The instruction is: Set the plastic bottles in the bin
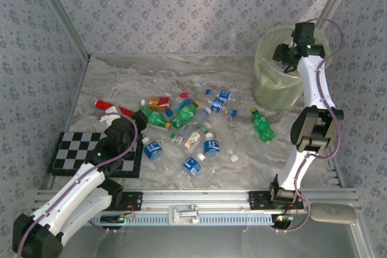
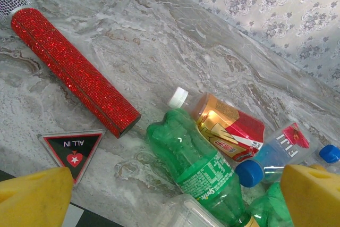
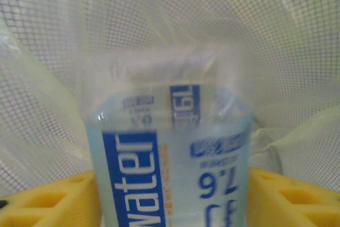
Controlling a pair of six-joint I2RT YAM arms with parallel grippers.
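Over the bin [image 1: 275,92], at the far right corner of the bench [image 1: 121,74], our right tool [image 1: 285,52] hangs with its fingers pointing down into the pale green liner. From its wrist we see a clear water bottle [image 3: 170,152] with a blue label standing between the yellow fingers [image 3: 48,200], with mesh wall and bag all round it. Both fingers seem to lie against its sides. Whether they are pinching it or have just let go, we cannot tell.

We judge the step in hand to be the drop. To do it well we should spread the fingers fully while the bottle is well inside the rim. Then we should lift straight up, taking care not to snag the loose bag.

The other plastic bottles [image 1: 181,125] lie scattered mid-bench, with one green bottle [image 1: 263,125] nearer the bin. Our left tool [image 2: 175,190] hovers wide open over the left of the pile. A green Sprite bottle [image 2: 186,147] lies below it, untouched, and looks like a fair next pick.
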